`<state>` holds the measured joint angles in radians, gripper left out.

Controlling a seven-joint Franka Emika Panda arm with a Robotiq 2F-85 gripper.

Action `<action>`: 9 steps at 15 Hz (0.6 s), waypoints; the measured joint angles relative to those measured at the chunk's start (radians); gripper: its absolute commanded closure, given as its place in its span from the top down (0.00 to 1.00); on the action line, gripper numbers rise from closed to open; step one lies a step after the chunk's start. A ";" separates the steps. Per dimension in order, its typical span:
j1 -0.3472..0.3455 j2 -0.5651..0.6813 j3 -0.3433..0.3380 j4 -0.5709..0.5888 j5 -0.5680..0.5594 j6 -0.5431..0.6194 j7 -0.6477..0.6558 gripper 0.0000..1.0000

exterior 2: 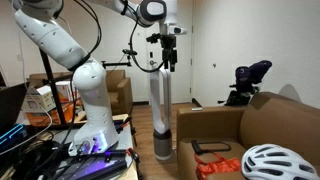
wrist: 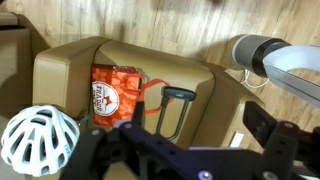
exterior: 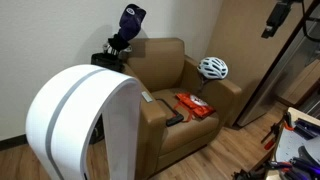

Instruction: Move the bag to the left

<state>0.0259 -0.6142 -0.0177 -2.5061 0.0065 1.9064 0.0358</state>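
Hanging high and clear of the furniture, pincer points down, touching nothing; it is spread wide open; bag lies flat on the seat of the brown armchair, well below the pincer, orange-red, white round logo facing up; black looped item just beside the bag on the same cushion; white helmet sits on the armrest, near the bag; dark blue golf bag stands behind the armchair; white bladeless fan fills the foreground in an exterior view.
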 measured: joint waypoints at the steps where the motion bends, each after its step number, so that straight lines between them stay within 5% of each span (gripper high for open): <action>1: 0.000 0.000 0.000 0.000 0.000 0.000 0.000 1.00; 9: -0.002 0.002 0.002 -0.001 0.000 0.039 0.007 1.00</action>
<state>0.0240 -0.6119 -0.0156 -2.5071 0.0064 1.9455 0.0430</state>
